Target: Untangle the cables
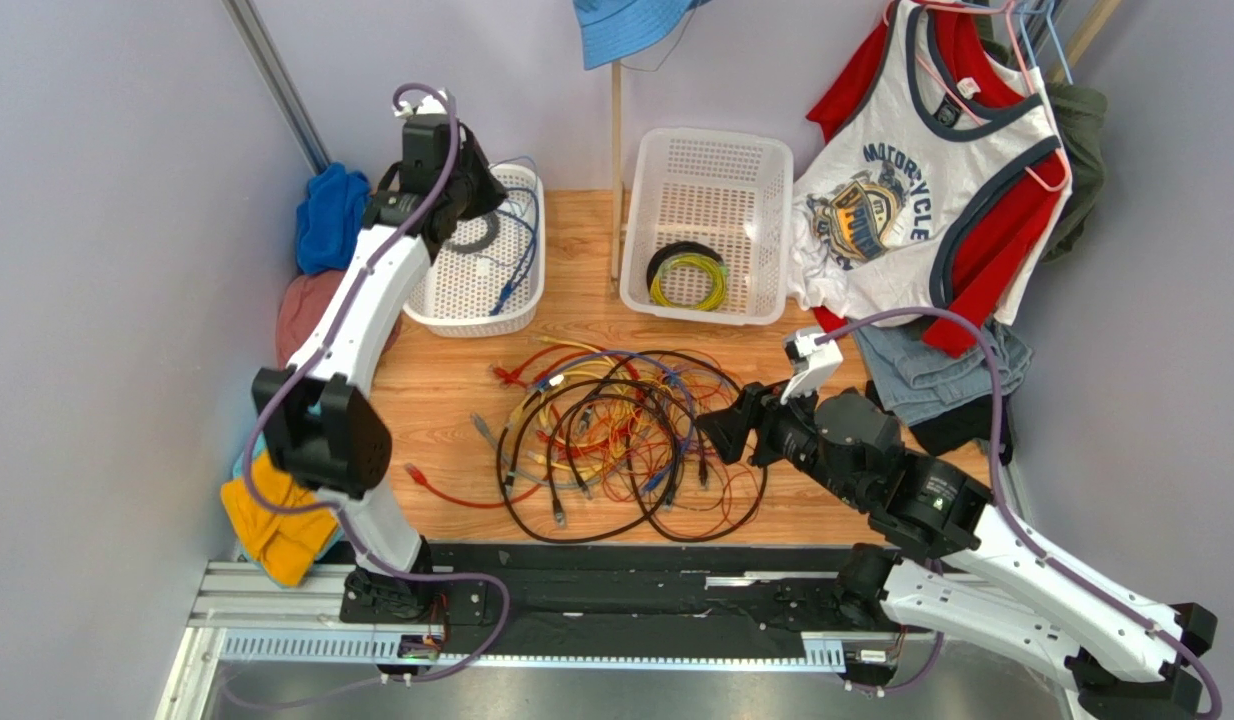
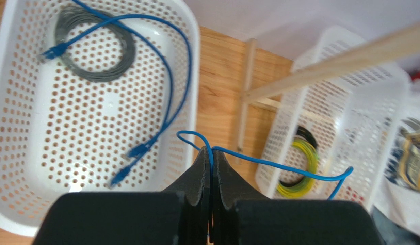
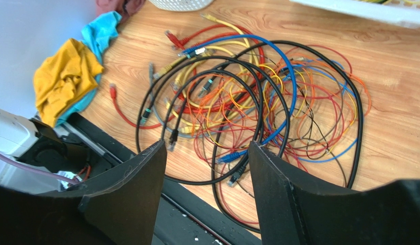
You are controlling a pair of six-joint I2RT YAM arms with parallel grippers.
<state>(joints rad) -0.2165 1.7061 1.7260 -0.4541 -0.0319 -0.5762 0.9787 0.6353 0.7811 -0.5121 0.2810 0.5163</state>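
top view, pile: the pile of cables sat on the table mid-front, just in front of both baskets

top view, left claw: the left claw hung over the left basket; couldn't read its jaws from up there

top view, right claw: the right claw was right at the pile's right edge

top view, baskets: left one had blue cable in it, and the right basket had a black coil and a yellow-green coil

left wrist, grip: clenched tight on a thin blue cable that trailed off right and dropped out of frame

left wrist, basket: blue lengths with plug ends lay across a grey coil; honestly couldn't tell if that was the same wire as the pinched one

left wrist, risk: imo the loose tail hung outside the rim, so letting go there could've let its weight drag the wire back out

right wrist, claw: wide open, nothing in it, hovering at the near edge of the pile

right wrist, risk: the loops were so interlaced that a grab would probably pinch two wires at once, or haul half the pile along
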